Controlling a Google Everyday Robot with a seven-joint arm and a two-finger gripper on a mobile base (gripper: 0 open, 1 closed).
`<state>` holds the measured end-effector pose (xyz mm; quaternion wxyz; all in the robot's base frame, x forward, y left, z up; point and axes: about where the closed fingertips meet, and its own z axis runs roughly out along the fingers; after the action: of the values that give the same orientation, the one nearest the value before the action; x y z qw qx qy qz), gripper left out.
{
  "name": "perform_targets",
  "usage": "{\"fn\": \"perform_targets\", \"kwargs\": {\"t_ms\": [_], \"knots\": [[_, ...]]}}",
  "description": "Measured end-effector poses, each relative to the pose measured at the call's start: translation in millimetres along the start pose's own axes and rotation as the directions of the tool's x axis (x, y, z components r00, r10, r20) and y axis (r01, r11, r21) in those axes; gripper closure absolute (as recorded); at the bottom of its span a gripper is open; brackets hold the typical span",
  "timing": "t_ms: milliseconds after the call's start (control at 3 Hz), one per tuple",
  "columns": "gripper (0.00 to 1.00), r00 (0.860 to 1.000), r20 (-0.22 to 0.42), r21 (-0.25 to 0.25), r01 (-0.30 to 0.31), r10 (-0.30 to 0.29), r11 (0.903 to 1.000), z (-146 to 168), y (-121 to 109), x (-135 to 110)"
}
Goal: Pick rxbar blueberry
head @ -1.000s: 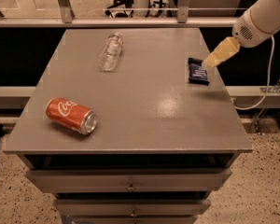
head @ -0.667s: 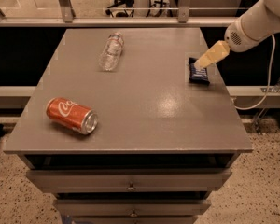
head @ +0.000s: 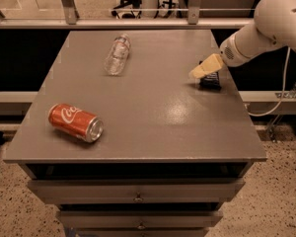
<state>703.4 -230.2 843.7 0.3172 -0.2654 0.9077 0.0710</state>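
The rxbar blueberry point(head: 210, 81) is a small flat dark navy wrapper lying near the right edge of the grey table point(head: 138, 107). My gripper point(head: 196, 73), on the white arm coming in from the upper right, hangs just above the bar's left end and partly covers it. Its pale yellowish fingers point down and to the left.
A red soda can point(head: 75, 122) lies on its side at the front left. A clear plastic bottle point(head: 117, 55) lies on its side at the back centre. Drawers sit under the table's front edge. A railing runs behind the table. A cable hangs at the right.
My gripper has moved left and slightly down, from beyond the bar's right side to over the bar's left end. The bar, can and bottle have not moved.
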Motion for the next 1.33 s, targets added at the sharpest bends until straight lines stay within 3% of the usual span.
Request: {"fn": "perform_targets", "kwargs": {"t_ms": [333,667,1333], "knots": [[0.00,1.000,0.005,-0.018,-0.019,0.020,0.9996,7.8,10.0,7.1],[0.13,1.000,0.017,-0.037,-0.018,0.019,0.9991,10.1,21.4,6.8],[0.59,0.998,0.059,-0.063,0.020,-0.016,0.9978,3.8,42.1,-7.5]]}}
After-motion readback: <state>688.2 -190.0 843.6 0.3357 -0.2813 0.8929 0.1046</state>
